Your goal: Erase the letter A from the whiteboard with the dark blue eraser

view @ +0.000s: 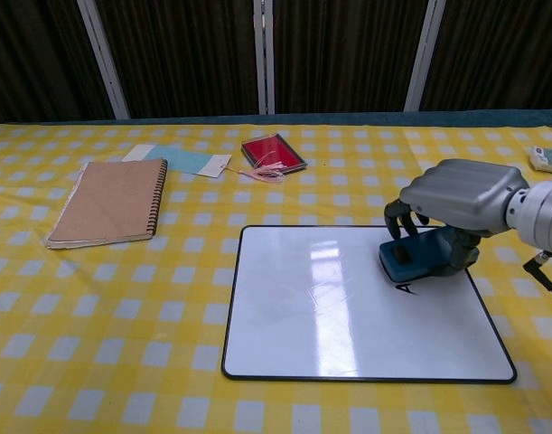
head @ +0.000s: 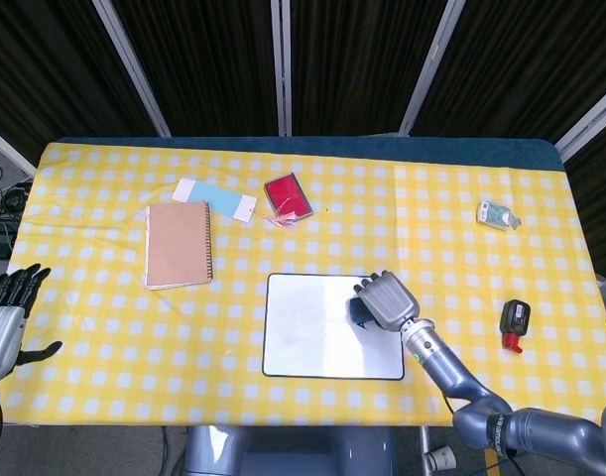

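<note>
The whiteboard (view: 348, 316) (head: 303, 342) lies flat at the front middle of the table. My right hand (view: 456, 203) (head: 385, 299) grips the dark blue eraser (view: 409, 259) (head: 359, 309) and presses it on the board's right part. Most of the letter A (view: 406, 289) shows just below the eraser. In the head view the letter shows partly at the eraser's lower edge. My left hand (head: 3, 315) hangs off the table's left front edge, fingers spread, holding nothing.
A brown spiral notebook (view: 108, 201) lies at the left, with a pale blue card (view: 181, 160) and a red booklet (view: 273, 152) behind it. A small bottle (head: 497, 214) sits far right, a black and red object (head: 514, 321) near the right front.
</note>
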`<control>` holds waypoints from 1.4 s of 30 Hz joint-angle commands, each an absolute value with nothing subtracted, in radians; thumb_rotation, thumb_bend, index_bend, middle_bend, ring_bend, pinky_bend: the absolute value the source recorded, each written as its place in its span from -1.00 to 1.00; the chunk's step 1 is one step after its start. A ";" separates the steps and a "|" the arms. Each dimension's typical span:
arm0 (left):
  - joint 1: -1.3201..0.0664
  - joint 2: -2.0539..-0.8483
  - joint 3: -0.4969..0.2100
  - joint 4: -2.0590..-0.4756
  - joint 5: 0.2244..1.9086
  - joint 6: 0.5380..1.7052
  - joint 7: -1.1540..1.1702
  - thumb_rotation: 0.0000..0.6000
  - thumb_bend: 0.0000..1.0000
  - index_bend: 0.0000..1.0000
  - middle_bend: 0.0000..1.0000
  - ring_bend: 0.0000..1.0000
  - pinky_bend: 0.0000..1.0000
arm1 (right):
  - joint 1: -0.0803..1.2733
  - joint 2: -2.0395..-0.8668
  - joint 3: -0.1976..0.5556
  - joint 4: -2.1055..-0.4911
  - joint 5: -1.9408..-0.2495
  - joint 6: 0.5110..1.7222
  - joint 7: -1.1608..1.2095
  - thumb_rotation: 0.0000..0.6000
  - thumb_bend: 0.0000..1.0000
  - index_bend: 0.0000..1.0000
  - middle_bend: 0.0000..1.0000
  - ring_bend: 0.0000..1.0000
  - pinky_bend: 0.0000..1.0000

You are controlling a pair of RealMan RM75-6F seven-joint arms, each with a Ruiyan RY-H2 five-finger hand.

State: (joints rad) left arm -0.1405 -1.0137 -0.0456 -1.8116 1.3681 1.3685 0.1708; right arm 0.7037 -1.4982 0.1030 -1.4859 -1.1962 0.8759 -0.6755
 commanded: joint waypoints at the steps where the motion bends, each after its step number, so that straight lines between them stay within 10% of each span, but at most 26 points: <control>1: -0.141 -1.015 -0.046 -1.811 1.368 1.370 0.171 1.00 -1.00 -1.00 -1.00 -1.00 -1.00 | 0.706 -1.501 0.084 -1.477 -1.193 0.870 -0.684 1.00 0.43 0.10 0.16 -0.15 0.04; 20: -0.153 -1.034 -0.041 -1.801 1.362 1.353 0.205 1.00 -1.00 -1.00 -1.00 -1.00 -1.00 | 0.696 -1.428 -0.050 -1.659 -1.303 0.850 -0.675 1.00 0.56 0.24 0.29 -0.01 0.16; 42: -0.158 -1.031 -0.043 -1.792 1.352 1.344 0.189 1.00 -1.00 -1.00 -1.00 -1.00 -1.00 | 0.740 -1.535 0.047 -1.399 -1.228 0.866 -0.660 1.00 0.56 0.23 0.28 -0.01 0.16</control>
State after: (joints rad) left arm -0.1584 -1.0305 -0.0429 -1.7917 1.3524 1.3441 0.1887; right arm 0.7372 -1.5302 0.0429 -1.4098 -1.2345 0.8651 -0.6631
